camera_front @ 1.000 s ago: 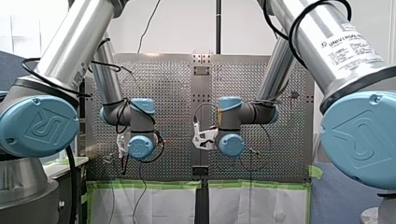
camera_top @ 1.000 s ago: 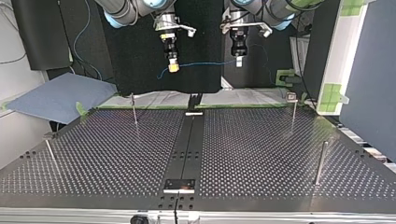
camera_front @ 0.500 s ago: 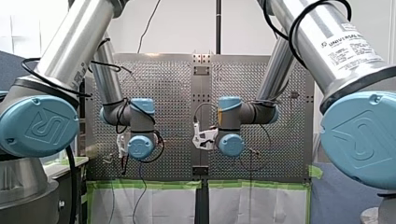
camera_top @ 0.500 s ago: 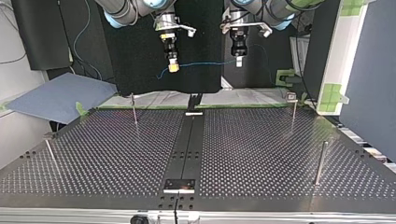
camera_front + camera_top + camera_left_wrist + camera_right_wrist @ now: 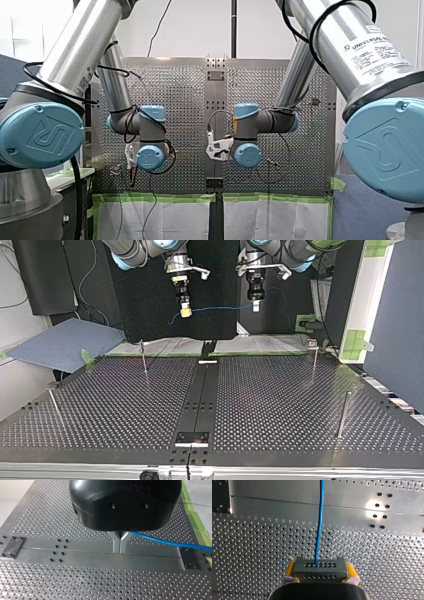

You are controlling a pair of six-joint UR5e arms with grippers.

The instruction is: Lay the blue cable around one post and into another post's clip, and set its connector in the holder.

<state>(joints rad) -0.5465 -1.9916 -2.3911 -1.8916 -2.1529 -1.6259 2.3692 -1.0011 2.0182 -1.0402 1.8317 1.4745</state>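
In the front view our left arm (image 5: 150, 157) and right arm (image 5: 247, 154) hang over the table (image 5: 175, 100); their jaws cannot be read here.

In the top view the cable (image 5: 220, 308) stretches through the air between the right gripper (image 5: 185, 313) and the left gripper (image 5: 255, 305), clear of the posts (image 5: 143, 358). A short end droops past the right gripper.

In the left wrist view the metal fingers (image 5: 116, 542) are pinched together on the cable, which leads off sideways over the table.

In the right wrist view yellow pads (image 5: 351, 571) clamp the connector (image 5: 320, 568) from both sides — the cable leaves its face and runs straight ahead.
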